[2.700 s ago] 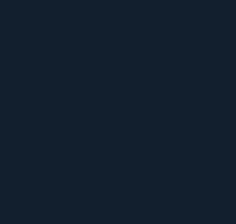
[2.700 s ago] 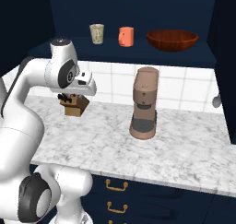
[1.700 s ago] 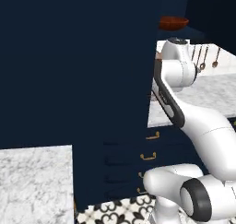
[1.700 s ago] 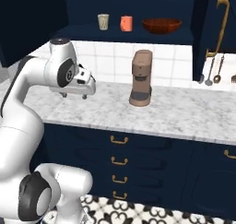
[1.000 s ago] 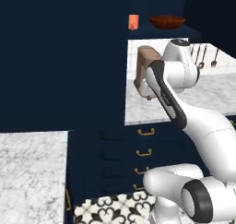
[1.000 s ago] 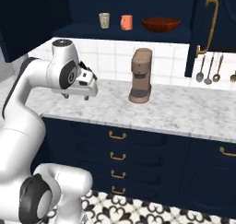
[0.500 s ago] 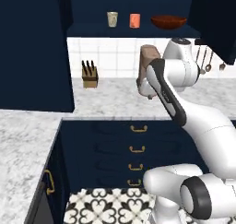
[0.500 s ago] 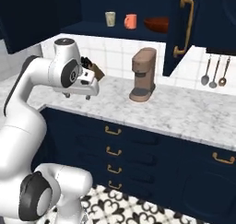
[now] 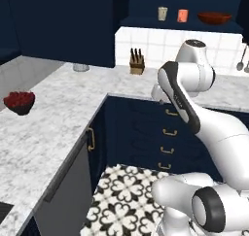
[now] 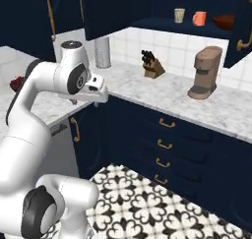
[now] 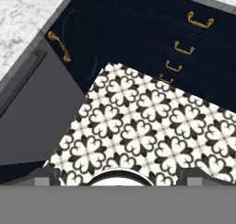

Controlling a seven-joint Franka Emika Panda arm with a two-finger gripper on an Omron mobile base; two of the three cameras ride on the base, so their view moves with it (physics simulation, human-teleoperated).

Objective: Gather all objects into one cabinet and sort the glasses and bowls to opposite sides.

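Orange-red mug (image 10: 199, 18) and orange-brown bowl (image 10: 224, 21) sit on the open cabinet shelf, at one o'clock, well apart from the arm. Both judged rigid, light, breakable; take mug by its sides. Gripper jaws wide, empty.

I'm parked in a corner kitchen: navy cabinets (image 9: 63, 26) up top, navy drawers (image 10: 177, 144) with brass handles (image 11: 200, 21) below. White marble counter (image 9: 58, 113) wraps the corner, white tile backsplash (image 9: 146, 41) behind it. The floor (image 11: 138, 126) is black-and-white patterned tile. On the counter I can see a knife block (image 9: 136, 62), a brown coffee machine (image 10: 204, 72) and a dark bowl of red stuff (image 9: 19, 101). A grey panel (image 11: 32, 112) sits under the near counter.
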